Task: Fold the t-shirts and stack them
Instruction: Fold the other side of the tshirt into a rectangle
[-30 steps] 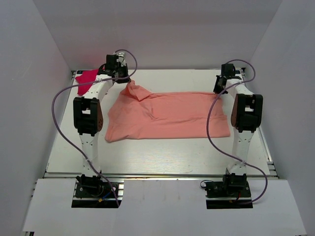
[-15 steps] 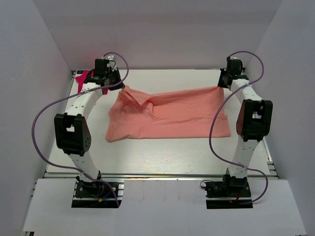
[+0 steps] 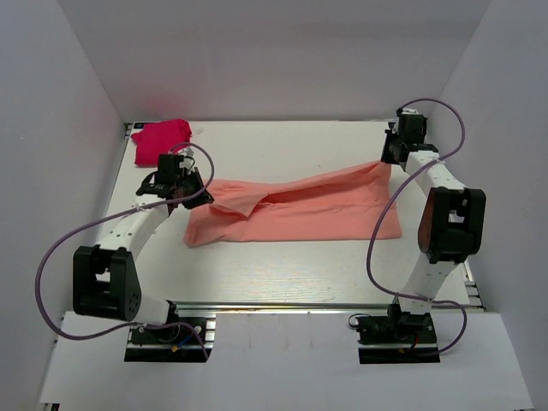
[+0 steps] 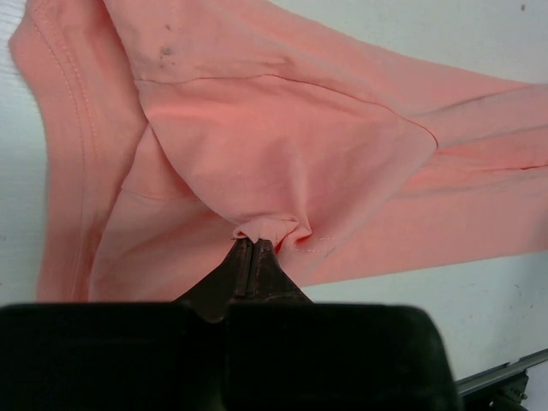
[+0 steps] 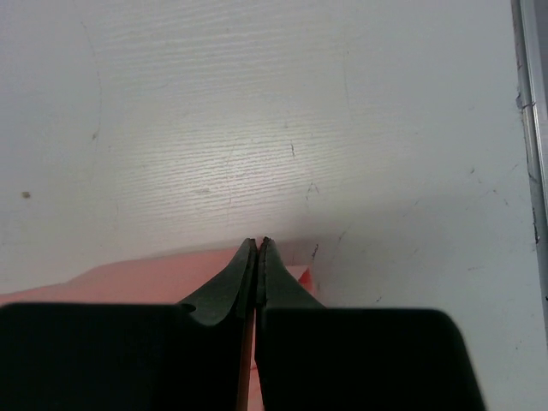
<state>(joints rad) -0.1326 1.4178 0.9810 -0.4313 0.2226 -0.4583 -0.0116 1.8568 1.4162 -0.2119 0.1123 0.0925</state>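
The salmon t-shirt (image 3: pixel 300 210) lies stretched across the middle of the white table. My left gripper (image 3: pixel 203 195) is shut on a pinched fold at the shirt's left end; in the left wrist view the closed tips (image 4: pixel 253 242) hold a small bunch of the salmon cloth (image 4: pixel 282 128). My right gripper (image 3: pixel 385 164) is shut on the shirt's far right corner, which is lifted a little; the right wrist view shows closed tips (image 5: pixel 258 244) with salmon cloth (image 5: pixel 128 278) beneath them. The magenta-red t-shirt (image 3: pixel 161 139) sits as a folded bundle at the far left corner.
White walls close in the table on the left, back and right. A metal rail (image 3: pixel 282 304) runs along the near edge and another (image 5: pixel 533 128) along the right side. Purple cables loop beside both arms.
My left gripper has pulled the shirt's left end toward the near side, away from the back left corner, uncovering the magenta bundle. My right gripper still holds the right corner near the back.
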